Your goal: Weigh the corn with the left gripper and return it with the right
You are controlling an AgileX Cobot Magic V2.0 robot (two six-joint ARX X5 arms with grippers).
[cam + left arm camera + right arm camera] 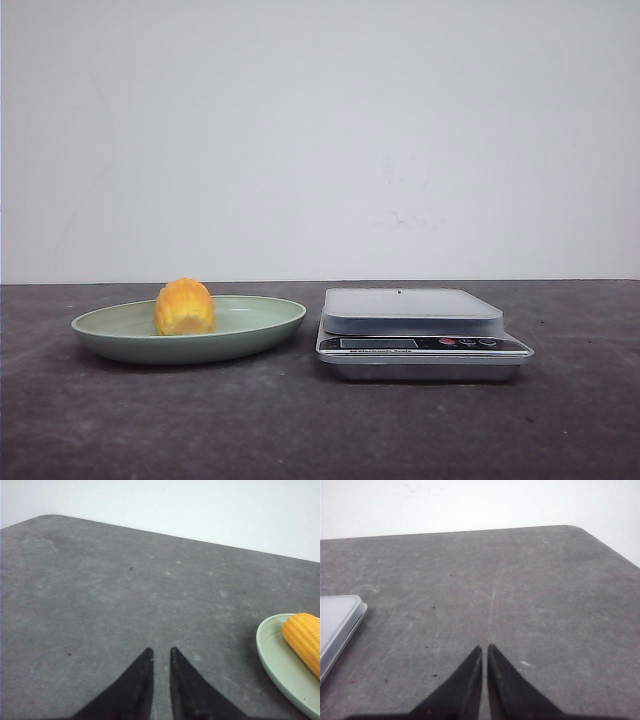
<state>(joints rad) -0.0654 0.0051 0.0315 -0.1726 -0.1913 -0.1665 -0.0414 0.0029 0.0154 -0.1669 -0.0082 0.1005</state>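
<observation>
resting in the shallow pale green plate (260,322), the stubby orange-yellow corn (184,307) sits beside the silver digital scale (420,340); left gripper (160,652) and right gripper (484,649) jaws nearly closed, holding nothing.

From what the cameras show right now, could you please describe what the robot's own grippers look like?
Only the fingertips show, in the wrist views. The left gripper and the right gripper each have two matte black fingers tapering to sharp, wedge-like points. No cables, markings or arm links are visible, and neither arm appears in the front view.
</observation>
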